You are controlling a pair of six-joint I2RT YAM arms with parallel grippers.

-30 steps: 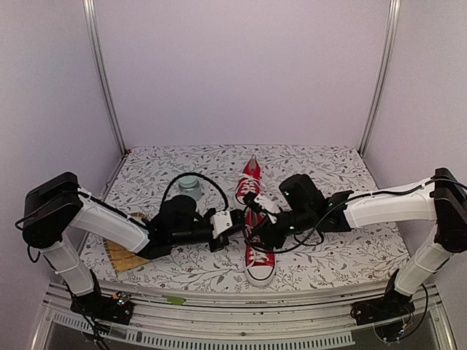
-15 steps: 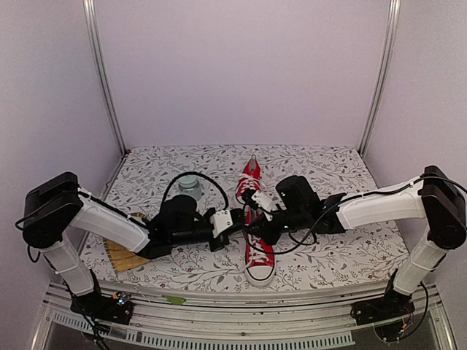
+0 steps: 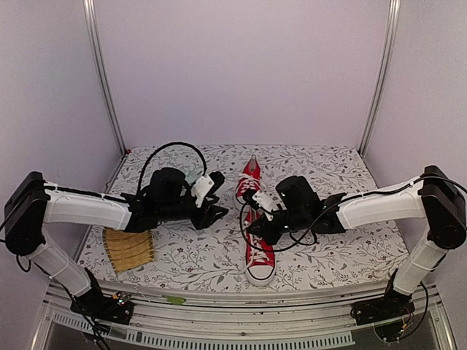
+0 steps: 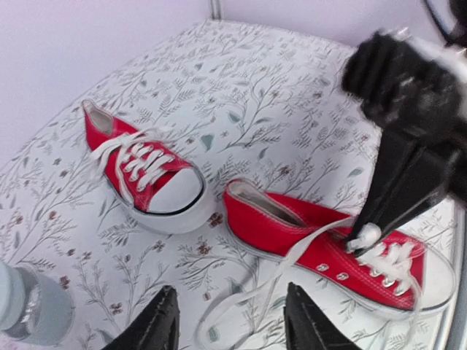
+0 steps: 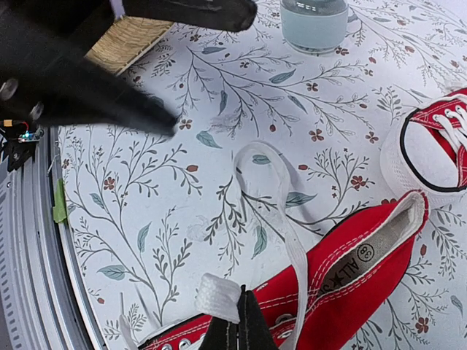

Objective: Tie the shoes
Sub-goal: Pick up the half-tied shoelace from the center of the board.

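Shoes (image 3: 260, 255), right claw (image 5: 235, 324) clenched on lace (image 5: 281, 219); left claw (image 4: 229, 295) released, jar (image 5: 314, 22) nearby

The far shoe (image 3: 249, 181) lies behind the near shoe (image 3: 260, 257) on the table (image 3: 350, 248).

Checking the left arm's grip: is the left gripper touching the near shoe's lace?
Apart. The right wrist view shows the lace lying on the tablecloth, bare cloth between it and the open left gripper.

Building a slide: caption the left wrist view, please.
Right hand pinches a lace of the near shoe; open left hand hovers, second shoe beyond.
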